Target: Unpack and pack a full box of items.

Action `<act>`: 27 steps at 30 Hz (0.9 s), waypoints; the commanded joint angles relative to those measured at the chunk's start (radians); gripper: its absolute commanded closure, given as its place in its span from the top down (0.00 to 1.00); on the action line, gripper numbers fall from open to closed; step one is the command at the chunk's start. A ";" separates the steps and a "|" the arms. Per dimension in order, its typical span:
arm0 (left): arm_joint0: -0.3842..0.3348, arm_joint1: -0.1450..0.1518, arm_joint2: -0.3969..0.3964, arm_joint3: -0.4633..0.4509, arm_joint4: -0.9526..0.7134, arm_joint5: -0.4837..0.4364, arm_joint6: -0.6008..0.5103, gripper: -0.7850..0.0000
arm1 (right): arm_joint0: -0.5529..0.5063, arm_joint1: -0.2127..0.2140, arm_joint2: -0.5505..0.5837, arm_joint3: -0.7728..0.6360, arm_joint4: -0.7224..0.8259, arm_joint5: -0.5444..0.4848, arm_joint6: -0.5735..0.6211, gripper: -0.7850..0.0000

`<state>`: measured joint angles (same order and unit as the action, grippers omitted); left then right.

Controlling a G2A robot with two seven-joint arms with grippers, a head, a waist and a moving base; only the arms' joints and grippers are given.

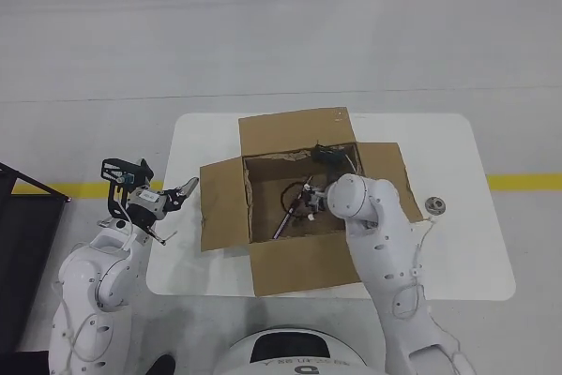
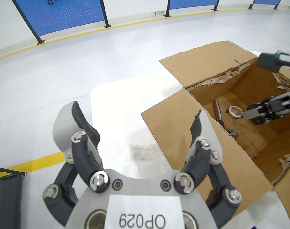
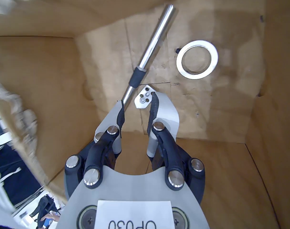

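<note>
Packing seems under way: the right gripper (image 3: 138,98), fingers slightly apart, hangs inside the box (image 3: 39,72) over a small metal plate (image 3: 143,100). Next it likely needs to leave the plate there and rise. The left gripper (image 2: 137,110) hovers outside, fingers spread wide.

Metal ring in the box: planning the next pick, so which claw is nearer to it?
Right. The right claw is inside the box near the metal ring; the left claw is outside it.

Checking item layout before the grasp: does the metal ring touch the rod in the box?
Apart. The right wrist view shows a clear gap between the ring and the rod.
</note>
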<state>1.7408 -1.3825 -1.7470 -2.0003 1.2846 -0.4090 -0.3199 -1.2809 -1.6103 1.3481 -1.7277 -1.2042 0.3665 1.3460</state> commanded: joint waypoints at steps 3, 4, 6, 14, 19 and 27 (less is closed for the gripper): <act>0.000 0.000 0.000 0.000 0.000 0.000 0.000 1.00 | -0.158 0.020 0.185 -0.331 0.144 -0.065 -0.011 0.38; 0.000 0.000 0.000 0.000 0.000 0.000 0.000 1.00 | -0.196 0.023 0.244 -0.394 0.193 -0.070 -0.030 0.39; 0.000 0.000 0.000 0.000 0.000 0.000 0.000 1.00 | -0.263 0.028 0.370 -0.475 0.301 -0.067 -0.076 0.40; 0.000 0.000 0.000 0.000 0.000 0.000 0.000 1.00 | -0.325 0.039 0.621 -0.425 0.384 0.095 -0.281 0.38; 0.000 0.000 0.000 0.000 0.000 0.000 0.000 1.00 | -0.241 0.052 0.607 -0.267 0.223 0.259 -0.322 0.37; 0.000 0.000 0.000 0.000 0.000 0.000 0.000 1.00 | -0.042 0.083 0.556 0.053 -0.056 0.396 -0.296 0.35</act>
<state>1.7408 -1.3825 -1.7470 -2.0003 1.2846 -0.4090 -0.3199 -1.3484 -1.5290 1.9149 -1.7193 -1.2077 0.7235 1.0668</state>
